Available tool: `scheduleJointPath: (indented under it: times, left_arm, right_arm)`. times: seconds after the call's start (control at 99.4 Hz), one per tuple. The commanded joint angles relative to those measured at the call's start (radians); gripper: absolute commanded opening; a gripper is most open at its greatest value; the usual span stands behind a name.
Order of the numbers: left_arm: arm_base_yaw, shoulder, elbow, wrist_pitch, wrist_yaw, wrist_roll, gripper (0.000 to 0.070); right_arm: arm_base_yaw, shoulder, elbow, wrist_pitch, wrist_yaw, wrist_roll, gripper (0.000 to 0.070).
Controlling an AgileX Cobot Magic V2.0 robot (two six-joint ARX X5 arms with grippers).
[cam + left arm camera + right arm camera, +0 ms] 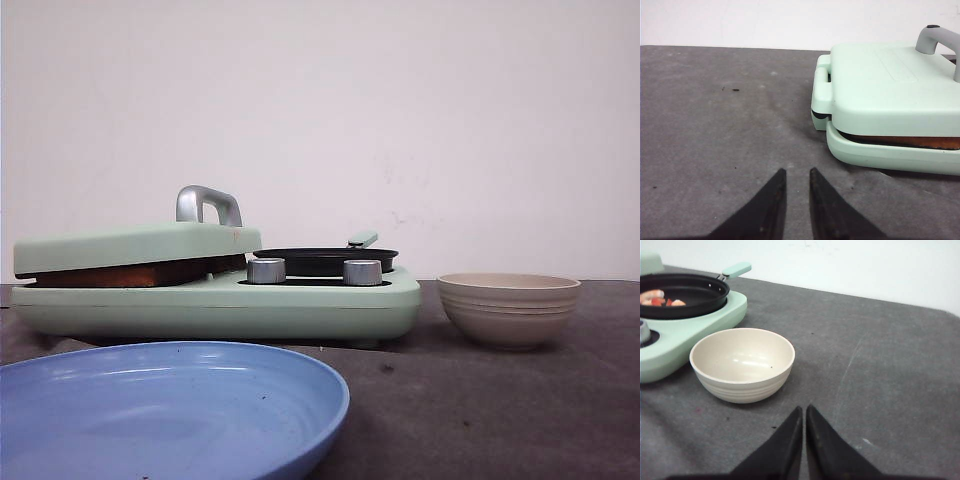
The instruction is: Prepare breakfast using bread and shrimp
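A blue plate (pixel 170 410) lies nearest in the front view, bare and low in the foreground, most likely waiting for the finished food.

Beyond it sits the pale green cooker (pixel 215 295). Its hinged lid (pixel 890 85) is down over the press side, and a strip of brown crust shows in the gap between lid and base: the bread (pixel 920 142) is shut inside, probably toasting. The lid's grey handle (pixel 208 205) stands up on top, the natural place to take hold when the bread is ready.

The left hand (pixel 796 187) hangs low over the bench (pixel 715 125), its two dark fingers only slightly apart and holding nothing. The cooker's press end lies ahead of it and off to one side, not touching.

The right hand (pixel 804 425) is also empty, fingers nearly closed with just a thin slit between them. Just ahead of it stands a beige bowl (pixel 742 362), empty inside. Past the bowl, on the cooker's other side, a black pan (pixel 682 292) holds the shrimp (pixel 662 297), a few pink and white pieces by its near edge. So the shrimp seem to have been tipped in to cook.

Both hands look parked while the food heats.
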Motion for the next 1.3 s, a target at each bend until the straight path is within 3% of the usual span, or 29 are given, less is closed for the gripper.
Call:
scheduleJointPath:
  times: [0.0,0.624,1.287]
  left_arm:
    - [0.001,-0.002,-0.018,-0.004,0.003,0.005,0.0]
    - [0.001,-0.002,-0.018,-0.004,0.003,0.005,0.0]
    - [0.001,-0.002,-0.018,-0.004,0.003,0.005,0.0]
  right_arm:
    - [0.013,0.0,-0.006,-0.008,0.005,0.051,0.0005]
    - [0.013,0.0,-0.006,-0.008,-0.006,0.024,0.0004]
    - [-0.075,0.0,-0.006,-0.007,-0.036,0.001,0.0004]
